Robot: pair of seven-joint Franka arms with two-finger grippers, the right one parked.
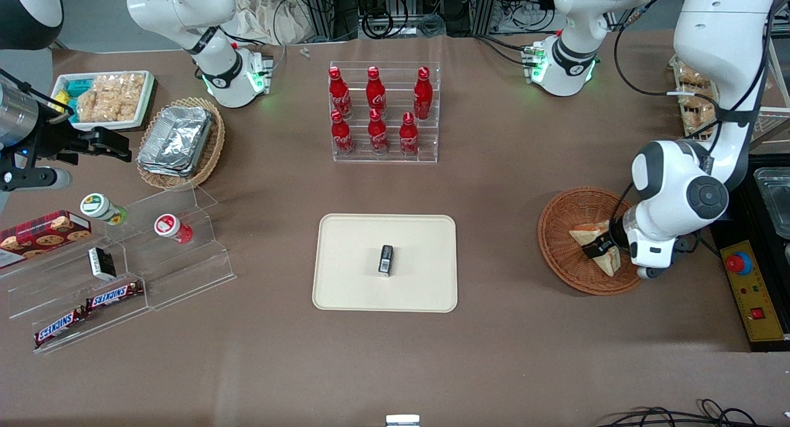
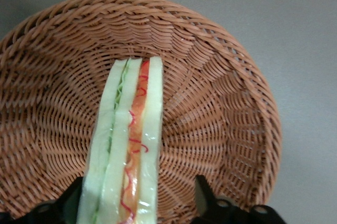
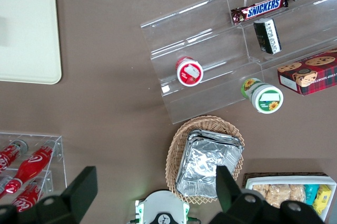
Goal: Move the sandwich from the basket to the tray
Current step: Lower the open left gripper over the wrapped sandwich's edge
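The sandwich, a pale wedge with red-orange and green filling along its edge, lies in the reddish-brown wicker basket toward the working arm's end of the table. My left gripper is down in the basket, open, with one finger on each side of the sandwich. In the left wrist view the sandwich stands edge-up between the fingers; one finger is apart from the bread, with bare basket weave between them. The cream-beige tray lies mid-table, nearer the front camera than the bottle rack.
A small black object lies on the tray. A clear rack of red bottles stands farther from the camera. Toward the parked arm's end are a tan basket of foil trays, clear tiered shelves with snacks, and a white snack tray.
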